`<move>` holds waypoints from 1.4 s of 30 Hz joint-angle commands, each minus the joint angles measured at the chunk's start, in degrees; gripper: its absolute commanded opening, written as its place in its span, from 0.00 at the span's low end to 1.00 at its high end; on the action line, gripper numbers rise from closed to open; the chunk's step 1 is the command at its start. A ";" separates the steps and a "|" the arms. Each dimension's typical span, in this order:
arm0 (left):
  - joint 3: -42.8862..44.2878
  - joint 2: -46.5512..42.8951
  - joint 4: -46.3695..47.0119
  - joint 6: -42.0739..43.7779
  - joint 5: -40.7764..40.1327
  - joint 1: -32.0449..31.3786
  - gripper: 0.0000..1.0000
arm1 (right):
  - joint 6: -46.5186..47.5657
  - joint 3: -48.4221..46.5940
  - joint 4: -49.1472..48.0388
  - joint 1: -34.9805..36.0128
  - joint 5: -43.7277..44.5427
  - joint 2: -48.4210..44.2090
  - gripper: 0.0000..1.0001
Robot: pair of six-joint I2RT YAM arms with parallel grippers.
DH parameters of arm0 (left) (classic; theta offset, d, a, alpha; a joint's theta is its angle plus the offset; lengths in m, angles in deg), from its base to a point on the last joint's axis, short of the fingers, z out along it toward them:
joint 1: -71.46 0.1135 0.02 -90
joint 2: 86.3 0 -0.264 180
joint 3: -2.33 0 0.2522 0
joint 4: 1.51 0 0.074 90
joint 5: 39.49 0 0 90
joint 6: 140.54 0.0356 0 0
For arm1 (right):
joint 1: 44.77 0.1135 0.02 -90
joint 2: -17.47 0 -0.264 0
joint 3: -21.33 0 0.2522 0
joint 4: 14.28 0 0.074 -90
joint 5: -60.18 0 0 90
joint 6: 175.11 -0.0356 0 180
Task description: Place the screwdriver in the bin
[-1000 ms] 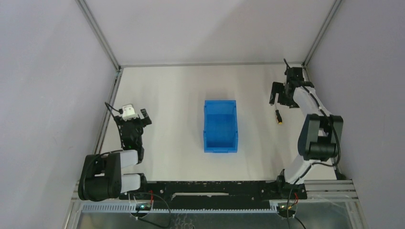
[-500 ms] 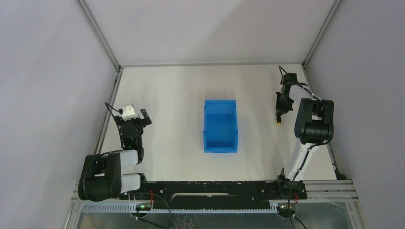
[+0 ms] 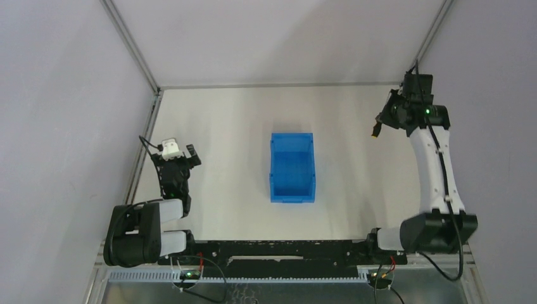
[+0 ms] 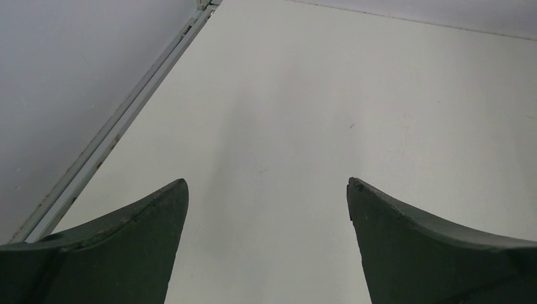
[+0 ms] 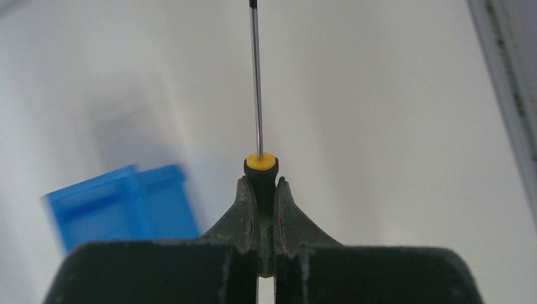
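Looking at the right end effector [image 5: 261, 190], the screwdriver [image 5: 256, 95] is seen pinched by its handle, shaft sticking straight out, well off to the right of the bin [image 3: 274, 171]. The left end effector [image 4: 266, 187] is seen spread wide over the bench [image 4: 304, 95], nothing gripped.

No legible text, labels, brands or numbers in any view. The bin [image 3: 292, 168] shows plain blue walls and the screwdriver [image 5: 256, 82] has no print I can make out (white block [image 3: 170, 149] on the left arm's wrist is too small to read).
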 commanded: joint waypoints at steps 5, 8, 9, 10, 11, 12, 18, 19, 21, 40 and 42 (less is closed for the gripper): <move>1.56 -0.40 1.84 1.12 -0.12 -0.28 1.00 | -14.16 -1.25 0.81 17.84 -12.35 -9.62 0.00; 1.60 -0.40 1.84 1.12 -0.11 -0.30 1.00 | -16.37 -0.91 -3.05 27.09 -12.52 -10.00 0.00; 1.54 -0.42 1.84 1.12 -0.14 -0.28 1.00 | -16.93 -0.84 -3.85 29.88 -10.59 -9.64 0.00; 1.54 -0.40 1.84 1.12 -0.14 -0.28 1.00 | -17.60 -0.57 -4.64 32.27 -9.06 -9.20 0.00; 1.56 -0.40 1.84 1.12 -0.14 -0.28 1.00 | -18.64 0.02 -5.44 34.42 -6.97 -8.63 0.00; 1.54 -0.41 1.84 1.12 -0.14 -0.24 1.00 | -19.79 0.93 -6.30 36.23 -4.91 -8.18 0.00; 1.56 -0.40 1.84 1.12 -0.14 -0.27 1.00 | -26.46 8.58 -12.07 45.83 8.78 -3.72 0.00; 1.57 -0.44 1.84 1.12 -0.14 -0.28 1.00 | -27.40 9.92 -12.82 47.10 10.52 -2.24 0.00; 1.56 -0.40 1.84 1.12 -0.14 -0.28 1.00 | -29.57 12.05 -13.76 49.56 13.82 0.20 0.00; 1.54 -0.40 1.84 1.12 -0.14 -0.24 1.00 | -37.80 17.17 -20.28 55.86 21.11 19.13 0.42; 1.60 -0.42 1.84 1.13 -0.10 -0.28 1.00 | -36.27 17.14 -20.47 55.79 22.55 16.41 0.50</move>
